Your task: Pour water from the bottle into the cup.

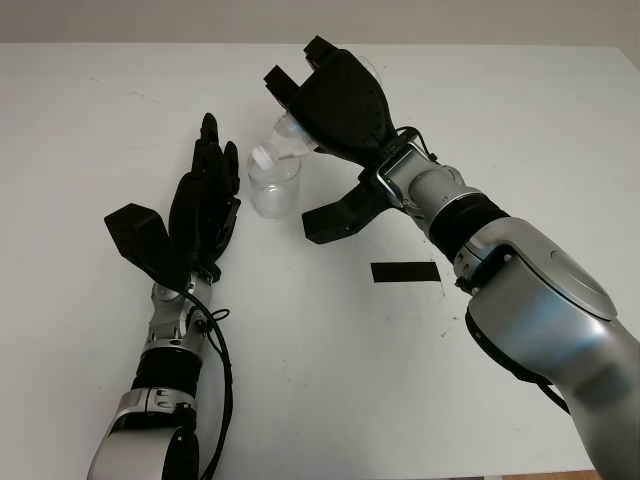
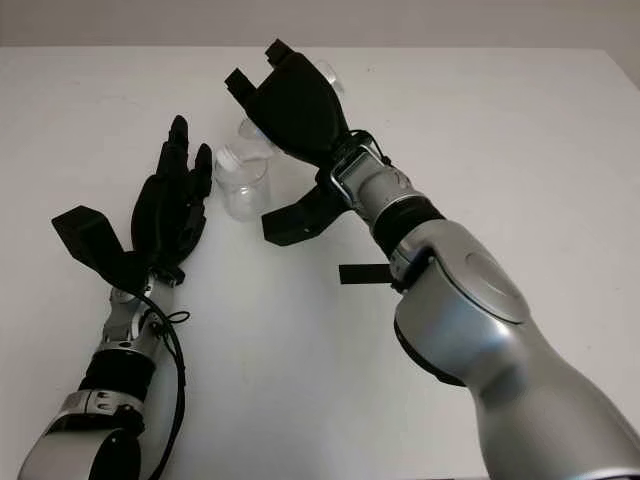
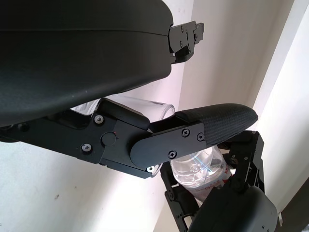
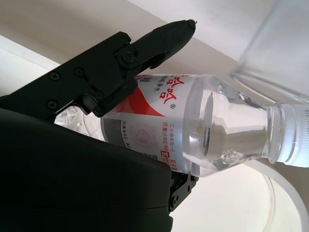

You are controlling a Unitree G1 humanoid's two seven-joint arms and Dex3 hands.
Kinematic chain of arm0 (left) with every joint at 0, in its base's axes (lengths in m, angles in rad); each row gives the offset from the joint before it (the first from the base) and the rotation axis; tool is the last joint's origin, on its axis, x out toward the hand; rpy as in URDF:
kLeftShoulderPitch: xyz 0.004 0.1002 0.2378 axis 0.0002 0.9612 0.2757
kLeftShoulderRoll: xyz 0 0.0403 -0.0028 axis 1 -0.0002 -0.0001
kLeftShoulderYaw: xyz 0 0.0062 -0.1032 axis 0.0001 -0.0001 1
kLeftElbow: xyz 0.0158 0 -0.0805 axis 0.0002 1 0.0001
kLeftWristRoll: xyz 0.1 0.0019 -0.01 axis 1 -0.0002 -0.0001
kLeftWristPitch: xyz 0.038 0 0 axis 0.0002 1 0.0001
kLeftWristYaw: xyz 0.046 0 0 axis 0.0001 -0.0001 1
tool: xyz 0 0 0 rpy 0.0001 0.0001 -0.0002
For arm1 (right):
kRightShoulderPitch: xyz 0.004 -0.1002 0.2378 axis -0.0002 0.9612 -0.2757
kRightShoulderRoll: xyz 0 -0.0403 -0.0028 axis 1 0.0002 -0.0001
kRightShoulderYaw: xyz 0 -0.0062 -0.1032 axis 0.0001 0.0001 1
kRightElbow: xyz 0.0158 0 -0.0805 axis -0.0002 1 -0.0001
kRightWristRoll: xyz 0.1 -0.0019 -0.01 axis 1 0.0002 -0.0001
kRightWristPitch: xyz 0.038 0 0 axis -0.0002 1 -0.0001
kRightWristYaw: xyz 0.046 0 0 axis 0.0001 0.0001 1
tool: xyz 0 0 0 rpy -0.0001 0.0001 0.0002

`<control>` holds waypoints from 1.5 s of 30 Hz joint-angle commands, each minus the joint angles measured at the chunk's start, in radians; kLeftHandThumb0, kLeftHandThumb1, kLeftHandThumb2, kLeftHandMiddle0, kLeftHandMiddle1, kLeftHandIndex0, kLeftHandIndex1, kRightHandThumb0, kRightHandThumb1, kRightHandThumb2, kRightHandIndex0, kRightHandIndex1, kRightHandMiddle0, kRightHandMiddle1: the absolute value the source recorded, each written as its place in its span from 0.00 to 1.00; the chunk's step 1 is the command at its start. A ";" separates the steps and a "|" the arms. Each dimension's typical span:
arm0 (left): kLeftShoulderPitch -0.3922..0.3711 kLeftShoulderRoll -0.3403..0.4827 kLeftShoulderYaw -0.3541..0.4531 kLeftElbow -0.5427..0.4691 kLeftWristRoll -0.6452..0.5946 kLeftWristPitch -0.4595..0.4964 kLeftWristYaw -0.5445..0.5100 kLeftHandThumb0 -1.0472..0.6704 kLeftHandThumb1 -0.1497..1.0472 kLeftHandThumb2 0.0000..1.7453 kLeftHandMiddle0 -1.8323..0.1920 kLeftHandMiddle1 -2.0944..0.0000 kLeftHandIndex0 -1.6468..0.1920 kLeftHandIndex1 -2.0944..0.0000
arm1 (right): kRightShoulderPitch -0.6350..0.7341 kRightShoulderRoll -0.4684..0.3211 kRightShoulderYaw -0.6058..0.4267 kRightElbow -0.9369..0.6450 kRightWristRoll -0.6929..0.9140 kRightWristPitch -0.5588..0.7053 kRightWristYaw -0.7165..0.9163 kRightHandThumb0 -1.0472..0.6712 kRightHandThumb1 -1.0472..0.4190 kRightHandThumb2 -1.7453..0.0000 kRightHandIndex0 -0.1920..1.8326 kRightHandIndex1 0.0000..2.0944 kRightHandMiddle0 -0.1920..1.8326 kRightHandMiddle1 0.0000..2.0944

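A clear plastic water bottle (image 1: 285, 140) with a red-and-white label (image 4: 159, 104) is tilted mouth-down over a clear plastic cup (image 1: 274, 190) standing on the white table (image 1: 330, 380). My right hand (image 1: 308, 128) is shut on the bottle's body from above. In the right wrist view the bottle's white cap (image 4: 294, 140) sits on its neck, just above the cup's rim (image 4: 277, 193). My left hand (image 1: 192, 190) is open, held above the table just left of the cup, not touching it. The left wrist view has the cup (image 3: 145, 104) behind a finger and the bottle (image 3: 198, 169) beyond.
A strip of black tape (image 1: 405, 271) lies on the table to the right of the cup, under my right forearm. The table's far edge (image 1: 150, 44) meets a grey wall at the back.
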 commanded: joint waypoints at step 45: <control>0.027 0.002 -0.010 0.040 0.010 0.037 -0.037 0.11 1.00 0.42 0.99 0.97 1.00 1.00 | 0.882 -0.004 -0.952 -1.355 1.234 0.526 0.862 0.36 0.00 0.75 0.81 1.00 0.64 1.00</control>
